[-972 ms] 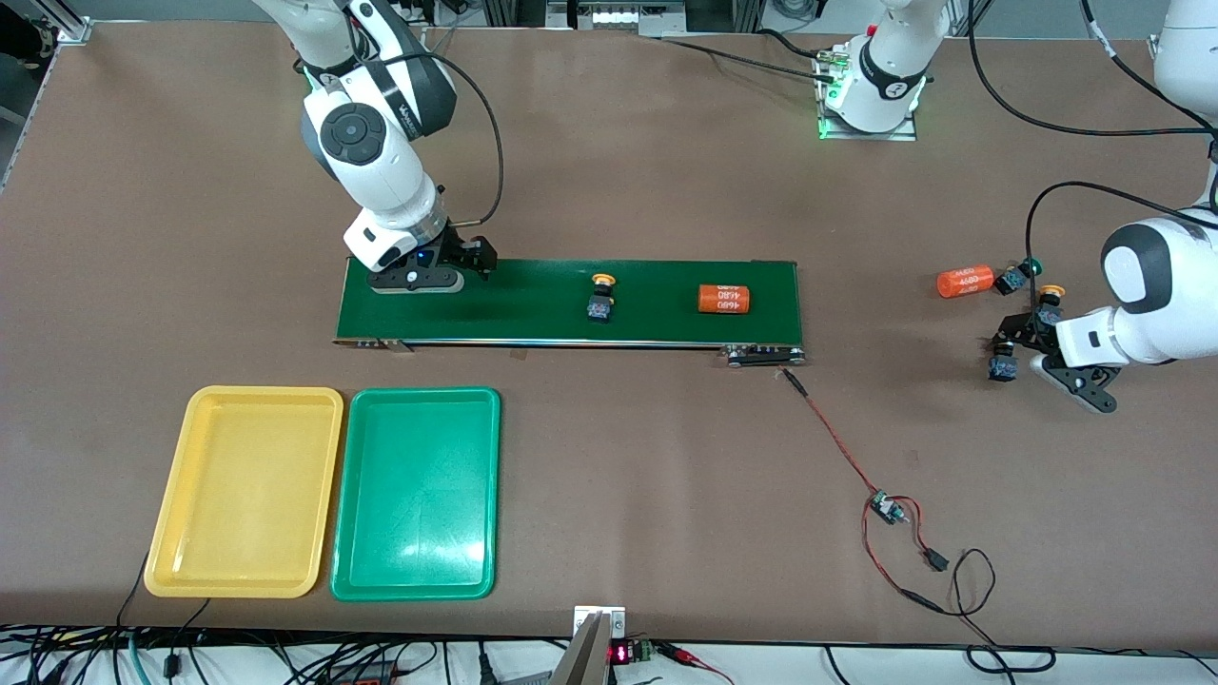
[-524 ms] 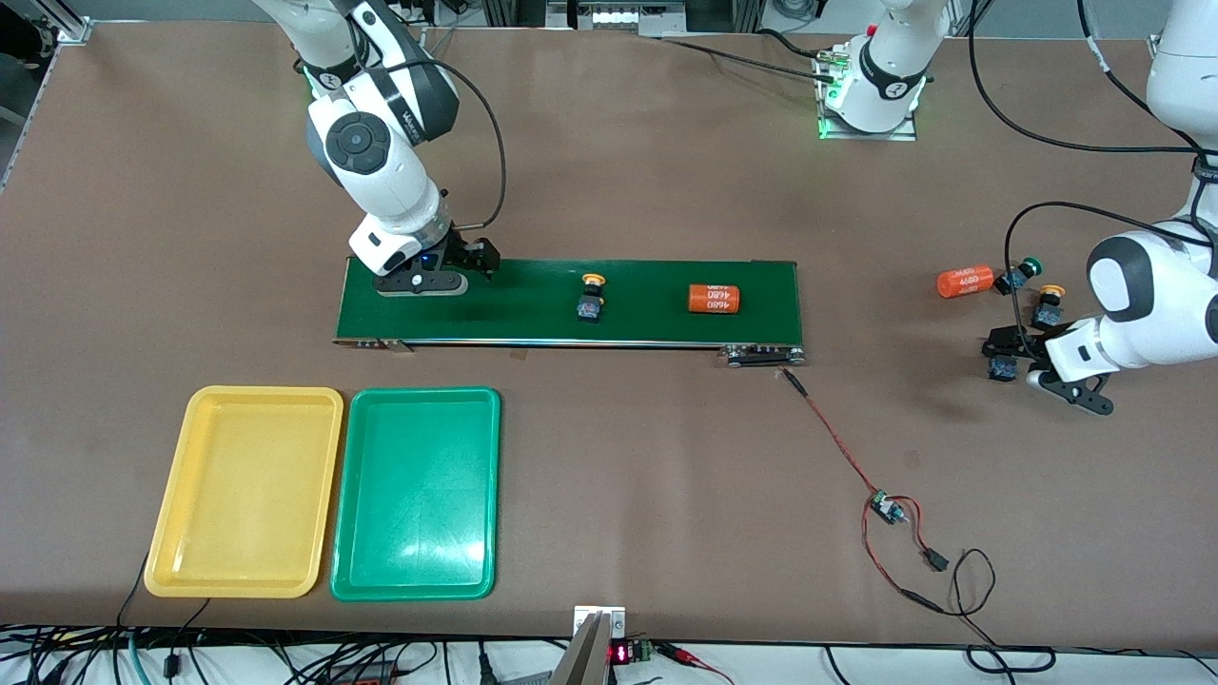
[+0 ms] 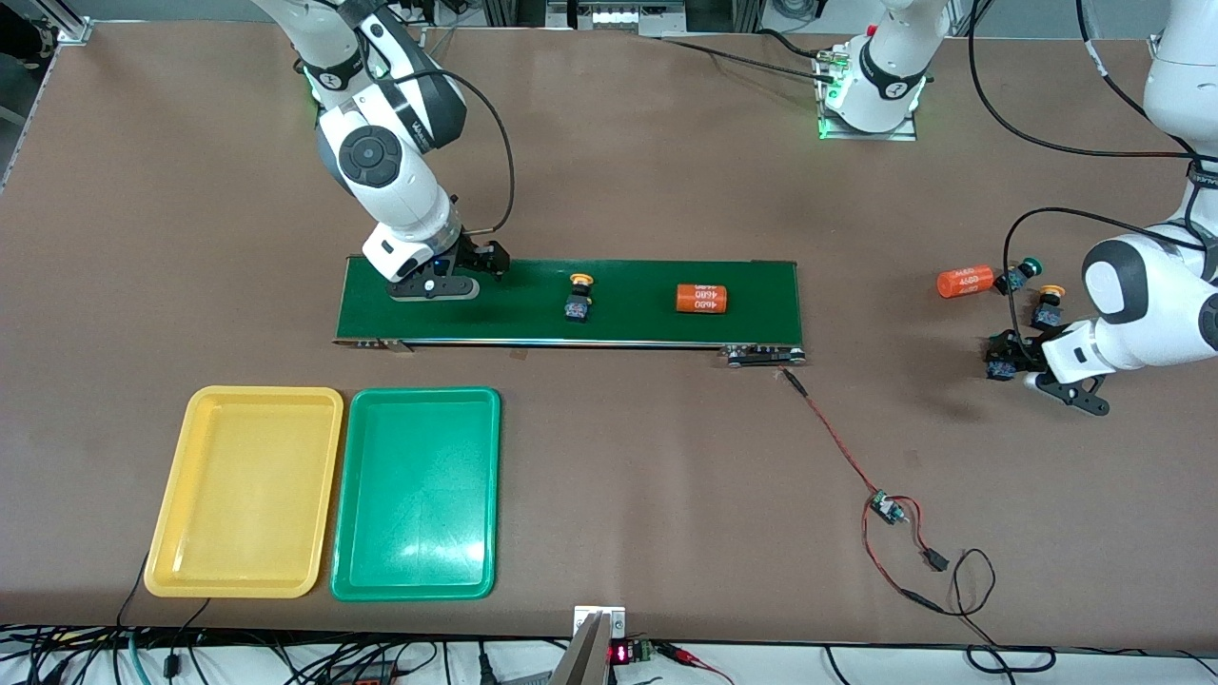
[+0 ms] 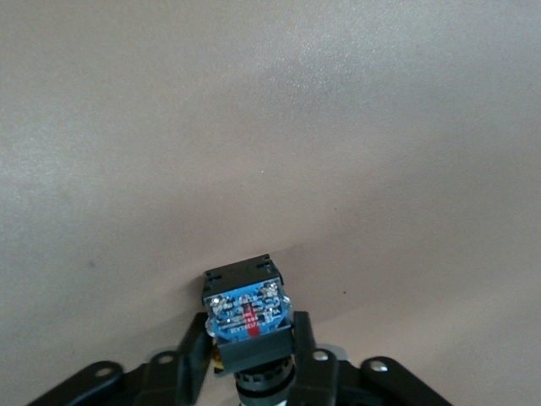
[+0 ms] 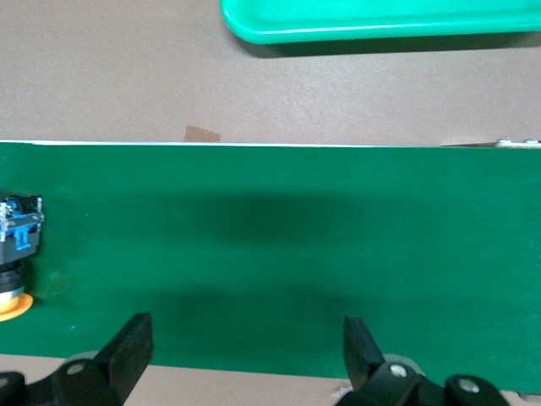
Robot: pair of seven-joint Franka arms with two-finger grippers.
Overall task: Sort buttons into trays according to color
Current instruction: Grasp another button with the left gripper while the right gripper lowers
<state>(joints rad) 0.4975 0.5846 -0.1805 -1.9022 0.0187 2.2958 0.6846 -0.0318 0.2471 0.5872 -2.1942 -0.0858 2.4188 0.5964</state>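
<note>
My left gripper point(image 3: 1004, 363) is shut on a button point(image 3: 997, 367) at the left arm's end of the table. The left wrist view shows that button's point(image 4: 247, 309) black body and blue label between the fingers point(image 4: 300, 338); its cap is hidden. Beside it stand a yellow-capped button point(image 3: 1049, 306) and a green-capped one point(image 3: 1020, 273). Another yellow-capped button point(image 3: 578, 298) rides on the dark green belt point(image 3: 533, 322). My right gripper point(image 3: 479, 262) hangs open over the belt's end toward the right arm, the button point(image 5: 17, 254) off to one side. The yellow tray point(image 3: 245, 490) and green tray point(image 3: 416, 493) lie nearer the front camera.
An orange "4680" cylinder point(image 3: 701, 298) lies on the belt, and a second one point(image 3: 964, 282) rests on the table by the loose buttons. A red-black wire with a small board point(image 3: 887, 509) trails from the belt's end toward the table's front edge.
My left gripper has closed on the button. The button and cylinder on the belt have slid toward the right arm's end. My right gripper has shifted a little along the belt toward them.
</note>
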